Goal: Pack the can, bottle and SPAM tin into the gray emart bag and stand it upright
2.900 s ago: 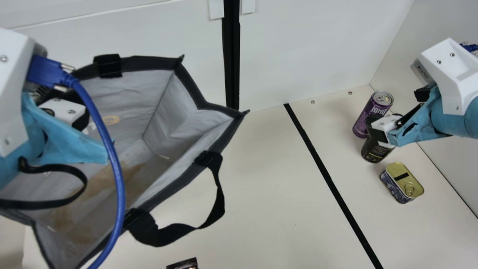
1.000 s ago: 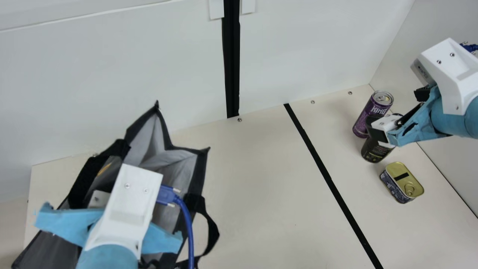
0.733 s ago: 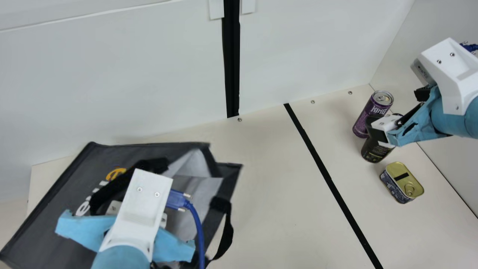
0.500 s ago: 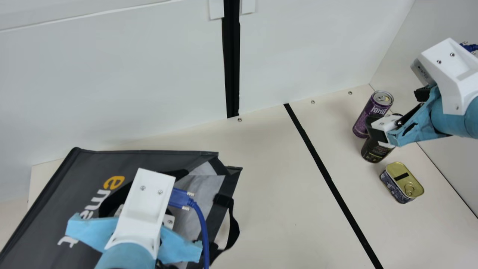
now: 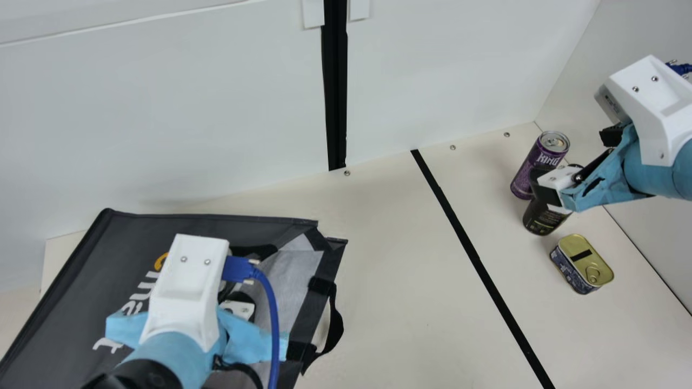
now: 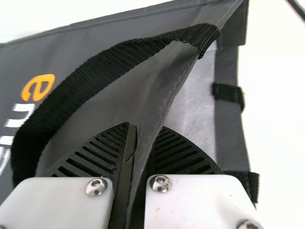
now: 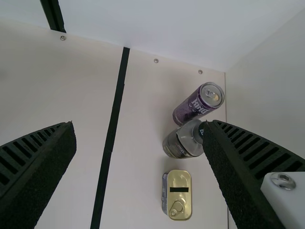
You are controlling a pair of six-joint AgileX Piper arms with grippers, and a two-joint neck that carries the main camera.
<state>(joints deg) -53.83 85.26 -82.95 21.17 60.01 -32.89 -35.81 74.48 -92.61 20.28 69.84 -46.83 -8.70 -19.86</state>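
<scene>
Positioning step, seemingly: gray emart bag (image 5: 81, 281), mouth (image 5: 296, 267) toward main-view three o'clock, edge (image 6: 167, 102) clenched by left gripper (image 6: 145, 128); right gripper (image 7: 138, 125), spread; next, probably, widening the mouth.

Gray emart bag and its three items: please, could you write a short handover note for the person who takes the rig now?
Left gripper: closed on the mouth edge of the bag, which lies on its side.
Right gripper: open, holding nothing.
Can, bottle, SPAM tin: on the table, outside the bag.
Done: nothing packed.
To do: stand bag upright, pack all three.
</scene>
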